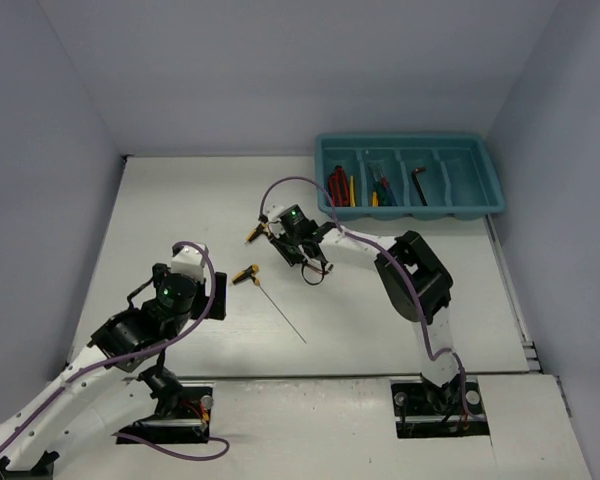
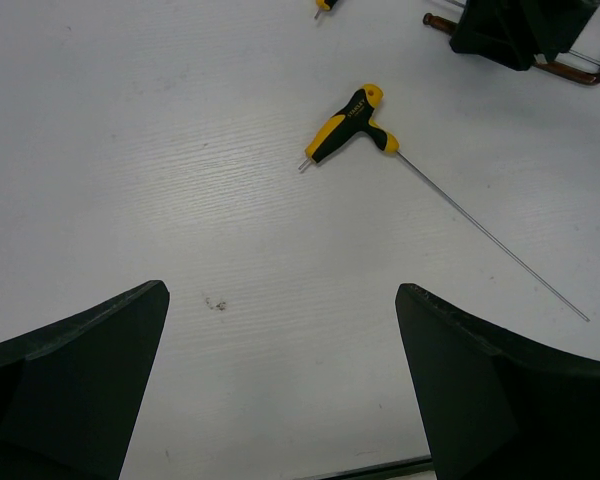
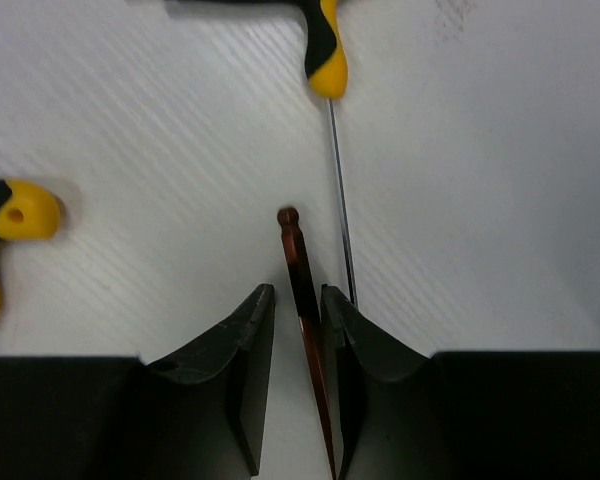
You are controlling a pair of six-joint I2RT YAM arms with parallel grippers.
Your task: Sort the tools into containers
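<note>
Saw the right hand (image 3: 295, 300) about to pinch a thin brown metal hex key (image 3: 292, 235) between its two black fingers (image 3: 250, 330). Lined up on the long straight part, with the small ball tip poking out in front. Saw it lying on the middle of the white worktop (image 1: 180, 220), well apart from the long teal plastic tray (image 1: 410, 140) at the far right. Judged the key light, stiff and smooth, so likely to slip or swing in a soft grip. Best to squeeze the straight part firmly.

Saw two tools lying flat on the worktop near that hand: a yellow-and-black T-handle tool with a very long thin shaft (image 2: 350, 125), and a second yellow-and-black T-handle tool (image 1: 255, 233) a little farther back. Judged the fat handles the right place to grab, not the thin, likely springy shaft.

Found the left hand (image 2: 282, 292) spread wide, holding nothing, hanging over the worktop and facing the long-shafted tool.

In the tray, saw red-handled pliers (image 1: 337, 185) and a yellow screwdriver (image 1: 352, 190) in the left slot, more bright screwdrivers (image 1: 382, 190) in the next, and a dark bent hex key (image 1: 418, 183) in the third. Judged that third slot the likely home for the brown key.
</note>
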